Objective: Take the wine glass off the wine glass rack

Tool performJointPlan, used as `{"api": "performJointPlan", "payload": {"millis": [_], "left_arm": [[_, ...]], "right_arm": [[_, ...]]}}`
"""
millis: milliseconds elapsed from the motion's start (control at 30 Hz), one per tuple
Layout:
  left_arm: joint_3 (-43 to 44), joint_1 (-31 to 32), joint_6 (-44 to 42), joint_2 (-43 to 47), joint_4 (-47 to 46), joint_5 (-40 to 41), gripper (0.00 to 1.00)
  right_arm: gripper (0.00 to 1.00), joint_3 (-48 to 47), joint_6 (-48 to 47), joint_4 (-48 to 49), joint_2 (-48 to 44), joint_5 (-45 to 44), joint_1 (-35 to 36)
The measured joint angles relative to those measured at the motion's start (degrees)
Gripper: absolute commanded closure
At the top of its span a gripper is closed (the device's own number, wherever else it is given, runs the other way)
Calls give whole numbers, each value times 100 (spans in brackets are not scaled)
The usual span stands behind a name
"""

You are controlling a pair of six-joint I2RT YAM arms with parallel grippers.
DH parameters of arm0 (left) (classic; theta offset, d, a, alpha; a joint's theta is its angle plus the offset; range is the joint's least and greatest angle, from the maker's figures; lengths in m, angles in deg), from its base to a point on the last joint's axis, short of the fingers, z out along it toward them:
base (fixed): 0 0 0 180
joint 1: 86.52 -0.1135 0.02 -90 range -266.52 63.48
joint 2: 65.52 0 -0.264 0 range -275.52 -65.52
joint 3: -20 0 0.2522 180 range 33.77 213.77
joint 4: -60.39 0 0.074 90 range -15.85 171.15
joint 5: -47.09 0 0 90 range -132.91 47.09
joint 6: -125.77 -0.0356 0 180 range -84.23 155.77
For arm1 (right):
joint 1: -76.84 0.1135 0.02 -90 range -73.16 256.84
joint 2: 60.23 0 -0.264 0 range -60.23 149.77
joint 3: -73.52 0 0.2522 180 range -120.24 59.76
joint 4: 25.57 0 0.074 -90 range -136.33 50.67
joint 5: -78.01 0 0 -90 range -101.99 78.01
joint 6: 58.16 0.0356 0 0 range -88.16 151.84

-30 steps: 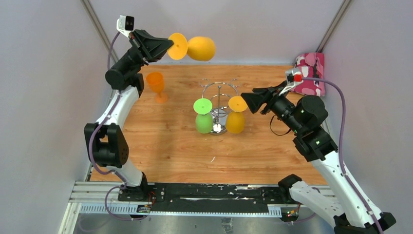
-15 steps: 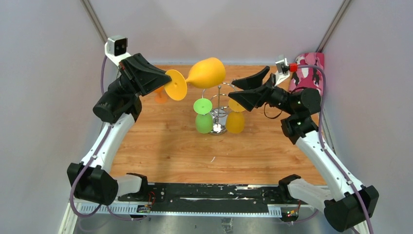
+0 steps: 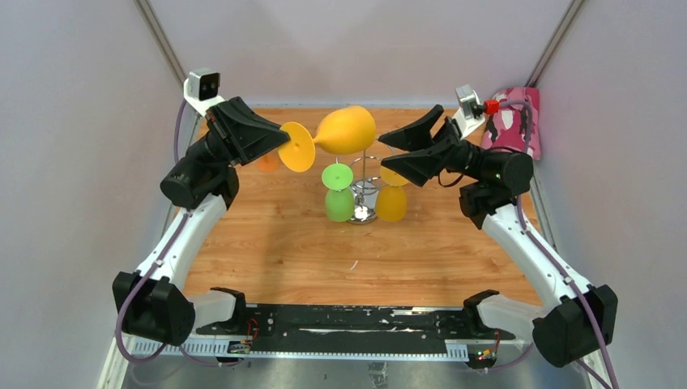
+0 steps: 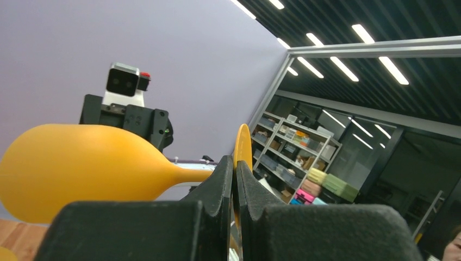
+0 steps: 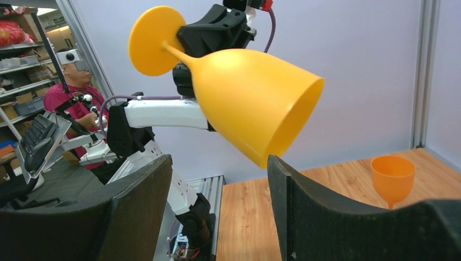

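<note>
My left gripper point(image 3: 283, 144) is shut on the round foot of a yellow-orange wine glass point(image 3: 347, 130) and holds it sideways in the air above the chrome wine glass rack point(image 3: 362, 214). In the left wrist view the gripper point(image 4: 235, 174) pinches the foot edge, with the glass point(image 4: 81, 168) to the left. My right gripper point(image 3: 386, 151) is open, level with the bowl's mouth. In the right wrist view the gripper point(image 5: 217, 179) sits just below the glass point(image 5: 255, 103). A green glass point(image 3: 338, 194) and a yellow-orange glass point(image 3: 392, 201) hang from the rack.
An orange glass point(image 5: 392, 176) stands upright on the wooden table at the far left, mostly hidden behind my left gripper in the top view. A pink patterned object point(image 3: 515, 121) sits at the far right corner. Grey walls enclose the table.
My left arm has swung the held glass nearer to me, over the rack. My right gripper has risen from beside the rack and now faces the glass's bowl.
</note>
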Motion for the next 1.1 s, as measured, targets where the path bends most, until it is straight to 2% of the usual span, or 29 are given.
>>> {"api": "performJointPlan", "payload": {"millis": [333,767,1100], "left_arm": [[-317,61,-55,450,-22,46,94],[-538,214,-227,166,-33,210,95],[-535,216,-278,160,-26,160,95]], "right_arm": [[32,-170,658,695,575,17,-2],[34,-632,1969,1932,1547,7,0],[35,-476,1934,1840,1488,7,11]]}}
